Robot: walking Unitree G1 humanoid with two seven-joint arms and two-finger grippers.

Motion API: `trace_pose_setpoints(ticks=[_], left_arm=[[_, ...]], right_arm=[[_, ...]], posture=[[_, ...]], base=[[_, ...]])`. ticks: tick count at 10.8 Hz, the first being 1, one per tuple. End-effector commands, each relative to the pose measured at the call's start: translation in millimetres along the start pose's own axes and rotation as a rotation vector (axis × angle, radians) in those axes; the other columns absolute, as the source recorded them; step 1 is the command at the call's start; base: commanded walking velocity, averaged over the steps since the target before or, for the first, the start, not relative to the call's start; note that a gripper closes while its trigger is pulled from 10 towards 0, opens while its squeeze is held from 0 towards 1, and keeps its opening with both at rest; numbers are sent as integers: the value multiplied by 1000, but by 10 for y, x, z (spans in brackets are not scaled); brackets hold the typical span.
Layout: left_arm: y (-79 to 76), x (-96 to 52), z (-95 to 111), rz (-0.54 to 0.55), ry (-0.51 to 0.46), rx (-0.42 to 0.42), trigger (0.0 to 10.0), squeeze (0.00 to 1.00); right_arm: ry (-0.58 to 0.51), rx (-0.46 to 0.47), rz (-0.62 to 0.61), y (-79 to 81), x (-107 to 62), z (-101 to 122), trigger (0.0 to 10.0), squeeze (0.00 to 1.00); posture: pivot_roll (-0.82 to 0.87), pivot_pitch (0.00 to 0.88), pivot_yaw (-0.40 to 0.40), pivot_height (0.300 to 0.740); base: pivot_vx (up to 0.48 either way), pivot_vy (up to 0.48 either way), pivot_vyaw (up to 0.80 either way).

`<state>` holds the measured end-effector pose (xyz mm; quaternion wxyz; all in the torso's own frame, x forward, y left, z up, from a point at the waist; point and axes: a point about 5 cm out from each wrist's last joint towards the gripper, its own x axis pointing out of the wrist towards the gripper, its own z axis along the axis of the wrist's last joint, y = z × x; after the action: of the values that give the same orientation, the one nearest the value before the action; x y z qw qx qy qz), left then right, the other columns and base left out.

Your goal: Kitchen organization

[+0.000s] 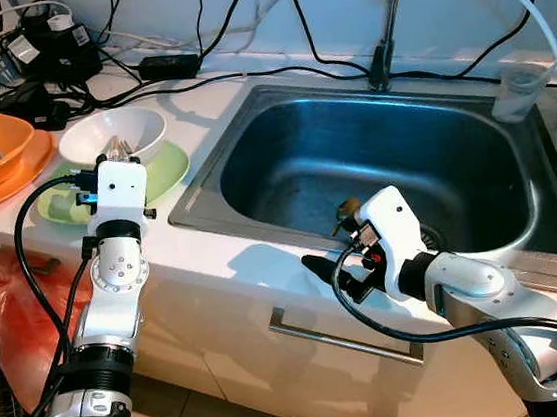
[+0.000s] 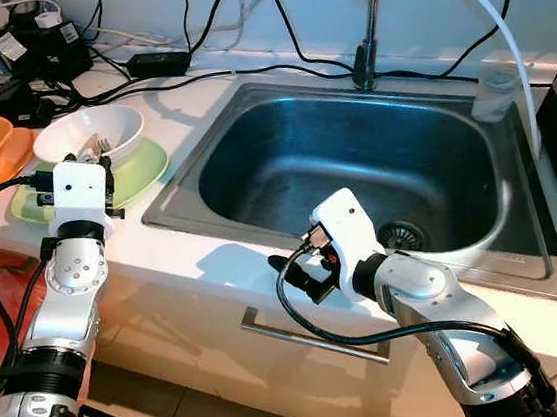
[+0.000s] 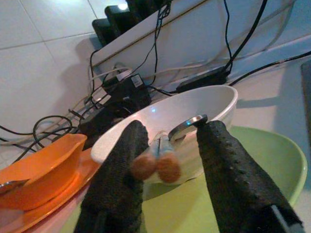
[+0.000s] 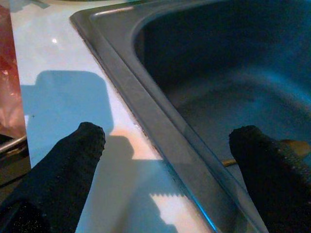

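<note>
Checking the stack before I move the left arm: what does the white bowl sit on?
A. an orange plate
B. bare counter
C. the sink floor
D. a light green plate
D: the white bowl rests on the light green plate on the counter left of the sink, with the open left end effector at its rim.

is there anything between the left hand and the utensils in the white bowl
Nothing visible blocks it. The left hand is open just in front of the white bowl, which sits on the green plate. In the wrist view the utensil handles poke over the bowl's near rim, between the two fingers.
</note>
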<state>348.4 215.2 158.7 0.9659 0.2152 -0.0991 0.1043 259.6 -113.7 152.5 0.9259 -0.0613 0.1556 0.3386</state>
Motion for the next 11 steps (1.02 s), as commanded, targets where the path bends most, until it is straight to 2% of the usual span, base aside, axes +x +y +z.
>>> trace_pose_setpoints(ticks=[1, 5, 9, 11], left_arm=[[42, 52, 53, 4, -21, 4, 0, 0], [39, 52, 57, 4, -25, 3, 0, 0], [53, 48, 59, 24, -28, 19, 0, 0], [151, 62, 85, 88, -39, 60, 0, 0]], right_arm=[[-9, -17, 0, 7, -6, 22, 10000, 0], [-64, -13, 124, 164, -45, 91, 10000, 0], [-99, -5, 177, 227, -76, 136, 10000, 0], [-119, 3, 194, 246, -85, 169, 10000, 0]], posture=[[-19, 0, 30, 740], [-19, 0, 30, 740], [-21, 0, 29, 740], [-20, 0, 29, 740]], base=[[0, 0, 0], [0, 0, 0], [0, 0, 0], [0, 0, 0]])
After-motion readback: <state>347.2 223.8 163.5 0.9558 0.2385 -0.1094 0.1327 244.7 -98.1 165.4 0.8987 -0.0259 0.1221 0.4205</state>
